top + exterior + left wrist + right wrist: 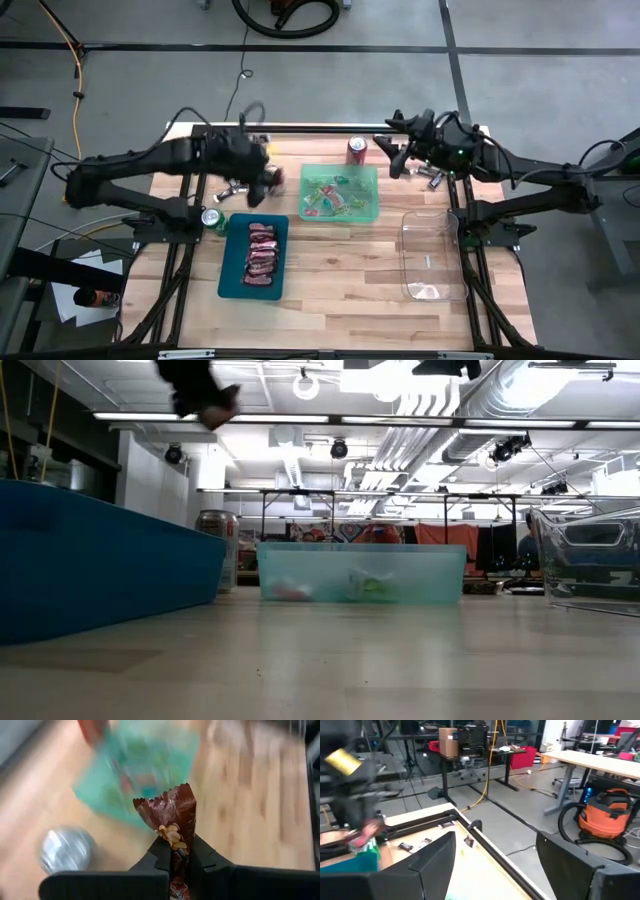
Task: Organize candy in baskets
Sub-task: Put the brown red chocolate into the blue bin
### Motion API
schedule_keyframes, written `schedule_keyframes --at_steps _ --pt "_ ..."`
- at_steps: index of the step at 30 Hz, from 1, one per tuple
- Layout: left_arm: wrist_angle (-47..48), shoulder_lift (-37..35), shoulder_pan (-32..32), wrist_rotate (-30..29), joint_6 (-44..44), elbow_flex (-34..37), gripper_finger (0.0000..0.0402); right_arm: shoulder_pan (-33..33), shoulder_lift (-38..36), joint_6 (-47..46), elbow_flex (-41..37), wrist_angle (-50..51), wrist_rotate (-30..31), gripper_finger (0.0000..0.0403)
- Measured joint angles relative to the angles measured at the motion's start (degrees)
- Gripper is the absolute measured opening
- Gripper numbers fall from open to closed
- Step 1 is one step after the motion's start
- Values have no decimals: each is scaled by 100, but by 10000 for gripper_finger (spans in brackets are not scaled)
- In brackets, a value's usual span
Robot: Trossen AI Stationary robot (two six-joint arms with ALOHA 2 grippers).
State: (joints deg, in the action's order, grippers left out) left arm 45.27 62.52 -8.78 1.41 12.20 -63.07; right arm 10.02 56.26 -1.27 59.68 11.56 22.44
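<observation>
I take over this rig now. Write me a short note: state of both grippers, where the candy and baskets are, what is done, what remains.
Left gripper: shut on a brown-wrapped candy bar, raised near the table's back left.
Right gripper: open, empty, at the back right.
Done: a row of red-wrapped candies lies in the opaque dark teal basket; mixed bright candies lie in the translucent green basket.
Left: the clear plastic basket looks empty; loose candies remain at the back left.
</observation>
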Motion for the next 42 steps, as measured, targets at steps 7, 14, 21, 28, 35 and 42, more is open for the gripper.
schedule_keyframes --at_steps 7,14,21,28,35,42 --pt "327 -73 1899 726 1209 947 1 206 69 -17 0 98 -13 272" --pt "-717 232 3201 544 4760 1454 1 338 71 -157 0 333 -101 272" --pt "-1051 878 4040 -279 6517 1455 0 350 71 -44 0 540 -101 272" --pt "-904 1718 4271 -487 3027 1025 0 350 76 431 0 624 -98 272" --pt "-917 2213 4419 117 911 944 0 350 76 371 0 764 -99 272" --pt "-918 2325 4437 47 565 940 20 350 76 370 0 904 -98 272"
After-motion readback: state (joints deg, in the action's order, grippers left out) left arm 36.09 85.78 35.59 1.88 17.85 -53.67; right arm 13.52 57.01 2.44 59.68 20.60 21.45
